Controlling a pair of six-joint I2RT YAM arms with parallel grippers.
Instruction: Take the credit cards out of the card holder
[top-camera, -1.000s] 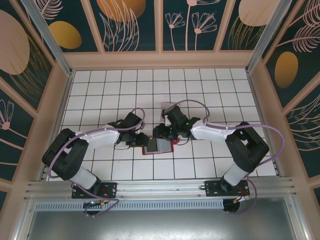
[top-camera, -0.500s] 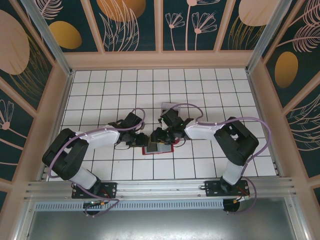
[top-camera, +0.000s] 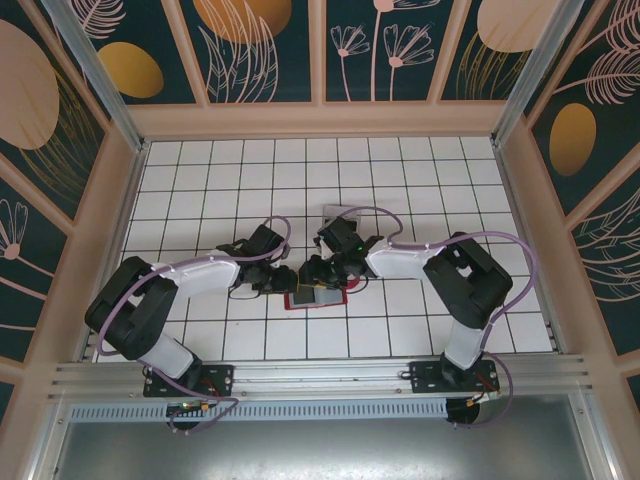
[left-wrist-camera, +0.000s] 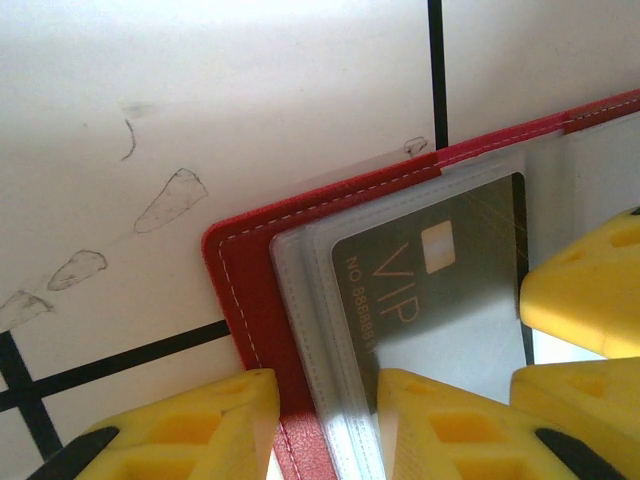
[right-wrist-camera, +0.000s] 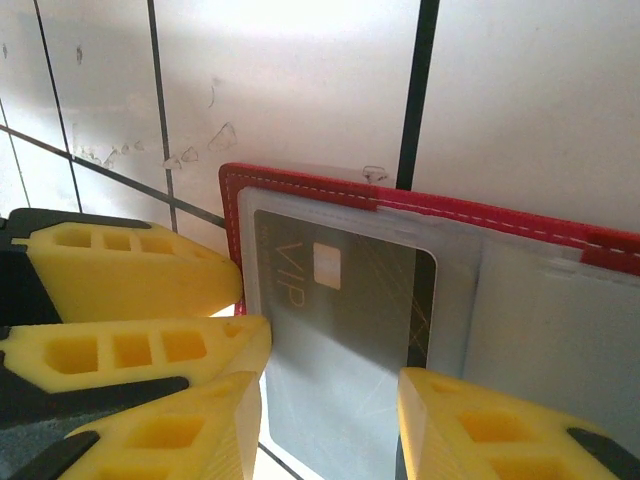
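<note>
The red card holder lies open on the tiled floor between both arms. Its left edge and clear inner sleeves run up between the fingers of my left gripper, which is shut on them. A dark grey credit card marked VIP sits in the top sleeve. My right gripper stands open over that card, one fingertip at each long edge. In the top view, the left gripper and right gripper nearly meet above the holder. Other cards are hidden.
A small clear box sits just behind the right arm's wrist. The right gripper's yellow fingers crowd the holder close to the left gripper. Wooden walls ring the white tiled floor.
The right arm's elbow has swung left and its gripper has slid a little left over the open holder. The left arm and the holder have stayed put.
</note>
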